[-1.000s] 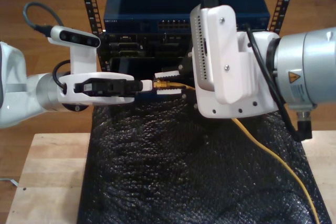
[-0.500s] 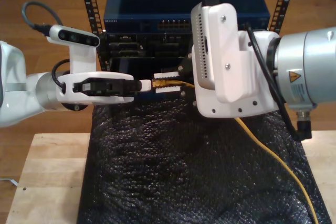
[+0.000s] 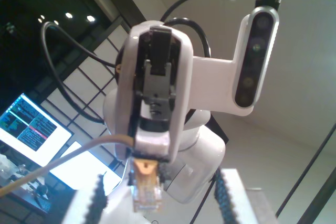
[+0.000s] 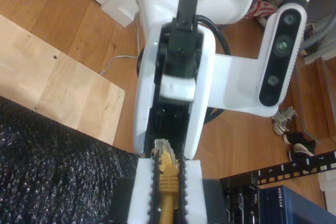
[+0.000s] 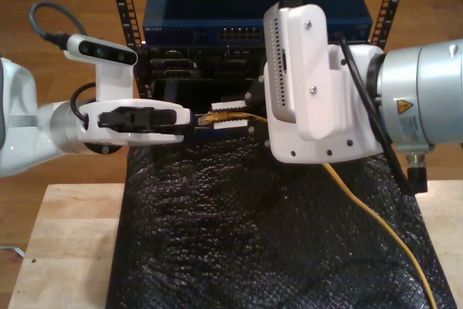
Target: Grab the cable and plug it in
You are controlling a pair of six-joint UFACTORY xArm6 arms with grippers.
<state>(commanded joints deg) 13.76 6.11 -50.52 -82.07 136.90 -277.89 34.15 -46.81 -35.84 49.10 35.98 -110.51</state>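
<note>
1. At the exterior view's left, my first arm reaches in sideways over the light wooden counter [image 5: 65, 244], with a grey camera bar [image 5: 101, 50] standing above its wrist.
2. My first tool [image 5: 197, 118] is spread wide. In the first wrist view its toothed black pads [image 3: 97, 200] stand well apart on either side of the clear plug [image 3: 147, 190] and grip nothing.
3. The cable [image 5: 376, 229] has its plug end held in the air at the middle of the exterior view, between the two tools and above the black bubble-wrap mat [image 5: 217, 251]. The plug tip points at my first tool's mouth.
4. My second tool [image 5: 230, 113] is clamped on the cable. In the second wrist view its white fingers [image 4: 144, 192] squeeze the yellow boot just behind the plug.
5. Behind both tools, a blue network switch [image 5: 253, 12] sits in a rack.
6. To the exterior view's right, my second arm's large white housing sits close to the lens. From under it the yellow cable runs down across the mat to the exterior view's lower right corner.
</note>
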